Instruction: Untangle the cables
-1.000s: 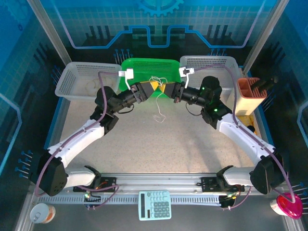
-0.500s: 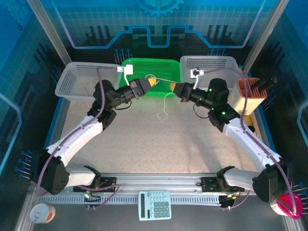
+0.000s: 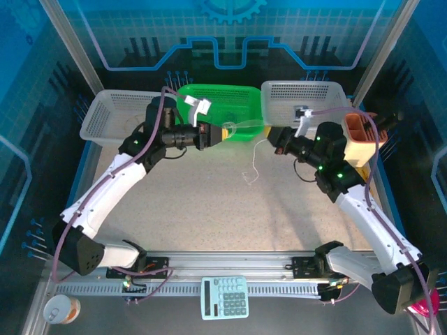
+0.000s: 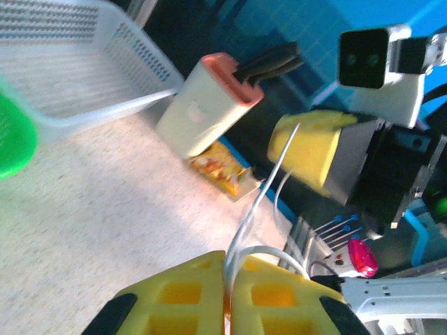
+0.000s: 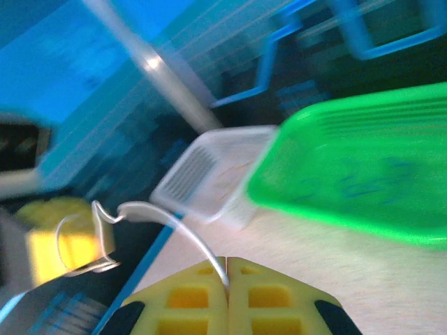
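A thin white cable (image 3: 249,171) spans between my two grippers in front of the green bin (image 3: 216,105), and a curly loop of it hangs down toward the table. My left gripper (image 3: 225,130) is shut on the cable (image 4: 241,241), which runs up to the right gripper's yellow fingers (image 4: 314,153). My right gripper (image 3: 268,134) is shut on the same cable (image 5: 188,234), which arcs left to the left gripper's yellow fingers (image 5: 59,244). Blurred thin blue strands (image 5: 363,183) lie inside the green bin (image 5: 363,139).
White mesh baskets stand on either side of the green bin, one at the left (image 3: 115,115) and one at the right (image 3: 304,94). A beige knife block (image 3: 360,136) and a snack packet (image 4: 223,174) sit at the right edge. A calculator (image 3: 225,296) lies by the arm bases.
The grippers, nearly touching over the bin's front a second ago, have drawn apart. The right one has shifted right, and the hanging white loop has swung right with it.
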Controlling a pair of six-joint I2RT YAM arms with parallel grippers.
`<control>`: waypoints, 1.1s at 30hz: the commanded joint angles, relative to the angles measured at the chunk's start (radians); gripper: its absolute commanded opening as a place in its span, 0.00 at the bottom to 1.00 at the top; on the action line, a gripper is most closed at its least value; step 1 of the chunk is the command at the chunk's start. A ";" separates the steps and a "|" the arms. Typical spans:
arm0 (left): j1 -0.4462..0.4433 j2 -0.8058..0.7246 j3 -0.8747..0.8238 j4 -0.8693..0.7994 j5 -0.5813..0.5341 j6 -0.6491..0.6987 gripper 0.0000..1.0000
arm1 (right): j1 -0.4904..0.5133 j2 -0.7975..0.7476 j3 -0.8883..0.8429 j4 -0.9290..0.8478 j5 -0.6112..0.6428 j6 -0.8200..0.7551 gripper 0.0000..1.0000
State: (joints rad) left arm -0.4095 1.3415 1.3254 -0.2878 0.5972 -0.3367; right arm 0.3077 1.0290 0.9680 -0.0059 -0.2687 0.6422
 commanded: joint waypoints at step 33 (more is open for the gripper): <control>0.054 -0.256 -0.214 0.185 -0.352 -0.105 0.85 | 0.045 0.628 0.468 0.193 0.782 -0.279 0.00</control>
State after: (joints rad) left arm -0.3626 1.1042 1.1240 -0.1287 0.2573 -0.4351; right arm 0.3542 1.5936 1.3437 0.1097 0.3817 0.4572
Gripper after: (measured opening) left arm 0.819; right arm 0.062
